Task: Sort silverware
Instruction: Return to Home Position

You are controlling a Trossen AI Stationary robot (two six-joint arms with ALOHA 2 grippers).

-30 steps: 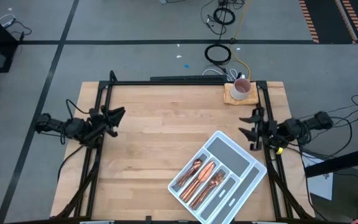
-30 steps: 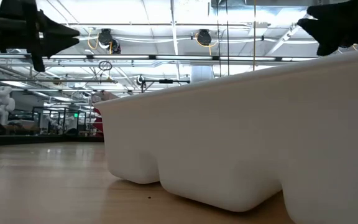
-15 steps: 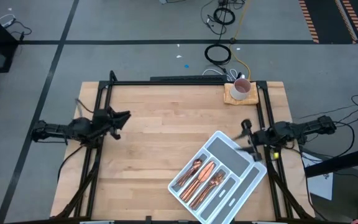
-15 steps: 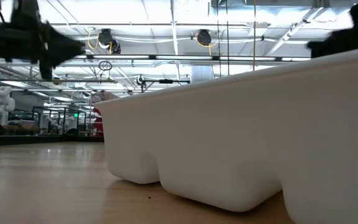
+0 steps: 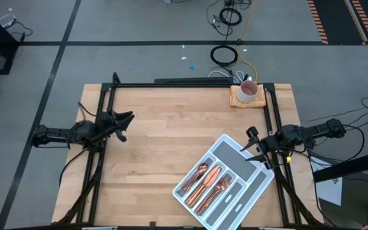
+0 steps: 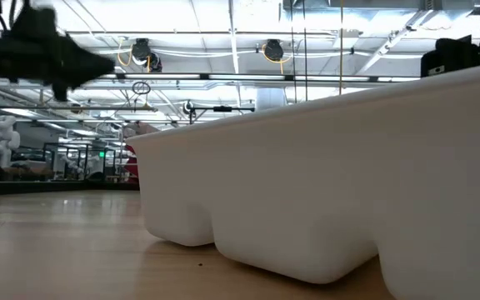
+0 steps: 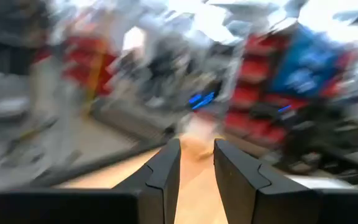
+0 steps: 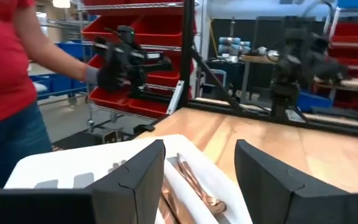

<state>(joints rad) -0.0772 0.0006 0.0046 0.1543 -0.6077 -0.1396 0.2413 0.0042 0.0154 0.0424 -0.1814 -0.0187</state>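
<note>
While silverware (image 5: 208, 181) lies in tray (image 5: 234, 153), L jaws slightly apart, R jaws half open by tray corner, both empty

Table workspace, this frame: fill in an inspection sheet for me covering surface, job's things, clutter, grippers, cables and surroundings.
Surface: wooden table, no spills or damage seen.
Job's things: copper silverware lies in compartments of the grey-white tray, which sits diagonally near the right front; none seen loose on the wood.
Clutter: mug on a coaster at the far right corner.
Grippers: left gripper at the table's left edge, fingers slightly apart, empty; right gripper by the tray's far end, about half open, empty.
Cables: black coil and yellow lead on the floor beyond the table.
Surroundings: person in a red top; red bins on shelving.
</note>
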